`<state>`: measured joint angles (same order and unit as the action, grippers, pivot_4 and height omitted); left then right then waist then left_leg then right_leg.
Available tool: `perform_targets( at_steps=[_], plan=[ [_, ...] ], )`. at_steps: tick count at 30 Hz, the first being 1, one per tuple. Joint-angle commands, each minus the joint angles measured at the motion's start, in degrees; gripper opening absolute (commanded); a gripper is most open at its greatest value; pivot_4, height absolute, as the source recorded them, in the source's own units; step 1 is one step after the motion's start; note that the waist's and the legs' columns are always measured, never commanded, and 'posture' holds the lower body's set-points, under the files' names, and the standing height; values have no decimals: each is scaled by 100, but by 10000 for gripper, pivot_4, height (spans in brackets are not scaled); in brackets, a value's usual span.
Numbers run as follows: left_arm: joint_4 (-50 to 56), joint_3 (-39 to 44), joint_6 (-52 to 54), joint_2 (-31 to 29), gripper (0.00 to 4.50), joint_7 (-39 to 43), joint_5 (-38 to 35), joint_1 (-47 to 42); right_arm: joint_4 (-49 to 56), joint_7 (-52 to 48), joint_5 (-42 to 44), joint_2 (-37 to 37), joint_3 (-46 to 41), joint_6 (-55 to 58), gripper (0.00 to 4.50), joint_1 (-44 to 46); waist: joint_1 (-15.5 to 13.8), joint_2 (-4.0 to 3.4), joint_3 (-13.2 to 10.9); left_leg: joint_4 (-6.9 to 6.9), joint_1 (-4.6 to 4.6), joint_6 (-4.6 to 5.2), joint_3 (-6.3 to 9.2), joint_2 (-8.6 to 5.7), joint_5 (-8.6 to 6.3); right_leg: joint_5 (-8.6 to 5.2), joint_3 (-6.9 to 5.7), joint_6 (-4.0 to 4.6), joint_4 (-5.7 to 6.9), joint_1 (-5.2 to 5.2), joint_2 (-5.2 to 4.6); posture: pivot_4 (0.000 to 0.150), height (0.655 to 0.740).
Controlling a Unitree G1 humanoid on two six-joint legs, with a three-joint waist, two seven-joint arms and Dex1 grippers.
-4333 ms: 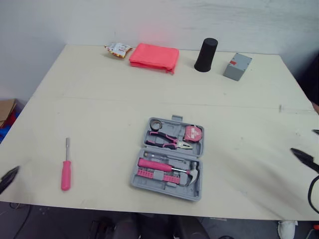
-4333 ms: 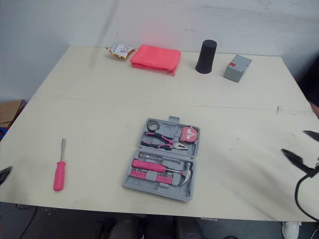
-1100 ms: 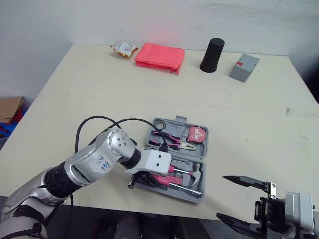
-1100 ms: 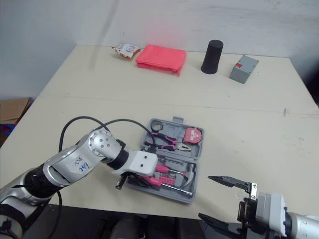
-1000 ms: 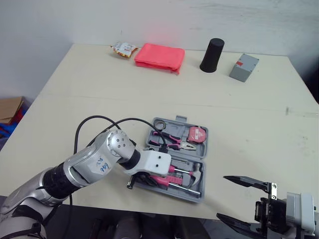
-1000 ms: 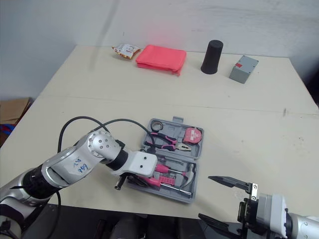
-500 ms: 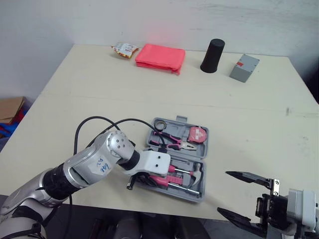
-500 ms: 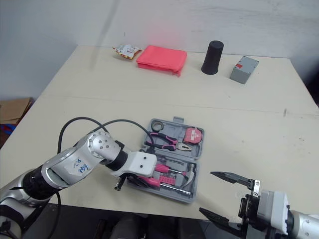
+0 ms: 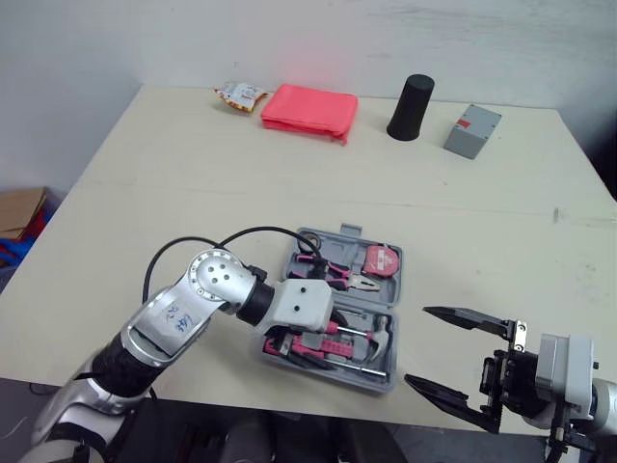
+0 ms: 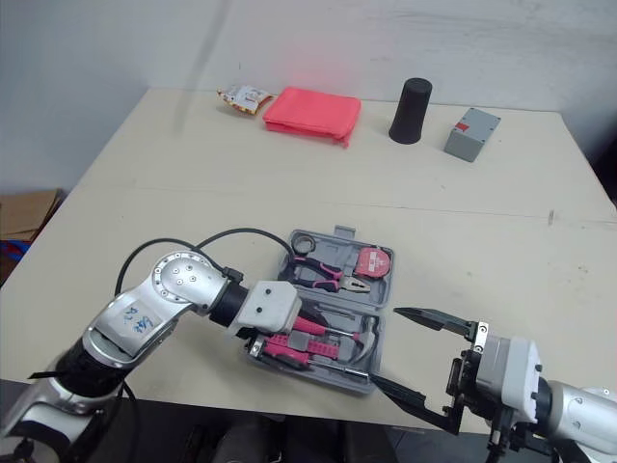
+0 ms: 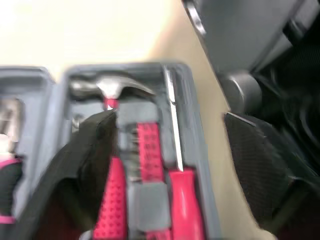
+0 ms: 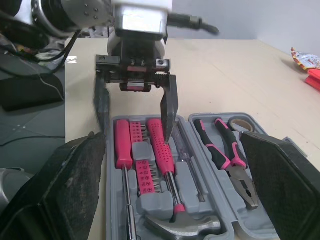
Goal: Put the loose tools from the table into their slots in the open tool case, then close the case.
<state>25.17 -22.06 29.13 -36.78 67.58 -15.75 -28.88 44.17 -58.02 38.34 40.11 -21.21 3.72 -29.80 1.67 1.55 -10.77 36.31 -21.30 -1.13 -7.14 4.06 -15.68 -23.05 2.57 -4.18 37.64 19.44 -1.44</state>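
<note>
The open gray tool case lies flat on the table, close to its front edge. In the case's near half, the pink-handled screwdriver lies along the outer edge. Beside it are a pink bit rack and the hammer. The pliers, a tape roll and a pink tape measure fill the far half.

The left gripper hangs over the case's near-left corner, released. Its 2 fingers are spread: 1 is over the hammer handle, the other just outside the case wall. The screwdriver lies between them, and neither finger holds it.

The right gripper hovers to the near right of the case, above the table near its front edge, jaws wide apart and empty.

Well beyond the case, along the table's far edge, sit a snack packet, a pink pouch, a black cylinder and a gray box.
</note>
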Motion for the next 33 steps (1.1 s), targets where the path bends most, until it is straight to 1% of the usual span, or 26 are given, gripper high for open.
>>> perform_targets(
  at_steps=[1, 2, 4, 5, 7, 10, 12, 16, 20, 26, 29, 30, 32, 33],
  plan=[
    [-312, 206, -796, -166, 14569, 71, 114, 391, 58, -37, -27, -88, -46, -131, 45000, -101, 3, 0, 0, 0, 0, 0, 0, -1, 0, 0, 0, 0, 1, 0, 0, 1500, 7400],
    [-387, 183, -886, -191, 9272, 41, 187, 488, 24, -60, -53, -114, -52, -170, 45000, -124, 0, 0, 0, 0, 1, 0, 0, 0, 0, 0, 0, 0, 0, 0, 0, 1500, 7400],
    [-505, 111, -1009, -183, 318, -66, 307, 670, -55, -111, -108, -167, -60, -261, 45000, -172, -2, 0, 0, 1, 1, 3, 0, -2, -1, 0, 0, 0, 0, -2, -2, 1500, 7400],
    [-555, 70, -1040, -157, 318, -184, 420, 752, -94, -140, -132, -194, -62, -311, 45000, -196, -2, 0, 0, 2, 2, 7, -1, -3, -4, 1, 0, -1, 0, -4, -4, 1500, 7400],
    [-622, -90, -1271, -183, 318, -143, 614, 851, -159, -201, -171, -243, -78, -396, 45000, -241, -14, 1, 0, 3, 0, 11, 0, -4, -6, 2, 0, -3, 0, -5, -7, 1500, 7400],
    [-701, -103, -1300, -79, 318, -316, 705, 960, -273, -320, -183, -294, -146, -545, 45000, -345, -9, 1, 1, 1, 1, 15, -1, -6, -8, 2, 0, -3, 0, -5, -7, 1500, 7400],
    [-739, -178, -1453, -106, 318, -216, 751, 1025, -355, -405, -188, -319, -200, -647, 45000, -424, -6, 1, 1, 1, 1, 18, 0, -5, -10, 2, 0, -3, 0, -6, -7, 1500, 7400],
    [-875, -252, -1428, -107, 318, -312, 952, 1050, -465, -513, -181, -333, -265, -788, 45000, -525, 1, 0, 2, -2, 6, 18, -1, -5, -10, 2, 0, -3, 1, -8, -6, 1500, 7400],
    [-1033, -473, -1812, -233, 318, -137, 1205, 1074, -572, -587, -200, -361, -288, -902, 45000, -583, 4, 1, 7, -5, 13, 28, -1, -4, -16, 2, 0, -2, 1, -13, -6, 1500, 7400],
    [-1343, -903, -2289, -311, 318, -166, 1883, 1140, -752, -659, -304, -440, -232, -1080, 45000, -607, 4, -8, 55, -11, 20, 33, -1, -5, -19, 2, 0, -1, -5, -19, -6, 1500, 7400],
    [-1633, -1036, -2604, -290, 318, -359, 2249, 1296, -858, -670, -381, -484, -186, -1178, 45000, -568, 21, -16, 124, -23, 26, 34, -3, -2, -22, 0, 2, 1, -13, -24, -4, 1500, 7400],
    [-1674, -1039, -2645, -257, 318, -419, 2287, 1340, -889, -675, -403, -496, -170, -1202, 45000, -553, 19, -21, 142, -25, 29, 33, -3, -1, -24, -1, 2, 3, -17, -28, -4, 1500, 7400],
    [-1705, -966, -2670, -158, 318, -578, 2251, 1395, -935, -673, -430, -512, -142, -1236, 45000, -523, 14, -25, 153, -34, 43, 34, -2, 2, -33, -3, 1, 7, -33, -75, -4, 1500, 7400],
    [-1720, -938, -2666, -126, 318, -637, 2249, 1402, -954, -675, -439, -513, -132, -1251, 45000, -511, 9, -27, 159, -39, 81, 38, -2, 3, -44, -4, 1, 9, -45, -106, -5, 1500, 7400]
  ],
)
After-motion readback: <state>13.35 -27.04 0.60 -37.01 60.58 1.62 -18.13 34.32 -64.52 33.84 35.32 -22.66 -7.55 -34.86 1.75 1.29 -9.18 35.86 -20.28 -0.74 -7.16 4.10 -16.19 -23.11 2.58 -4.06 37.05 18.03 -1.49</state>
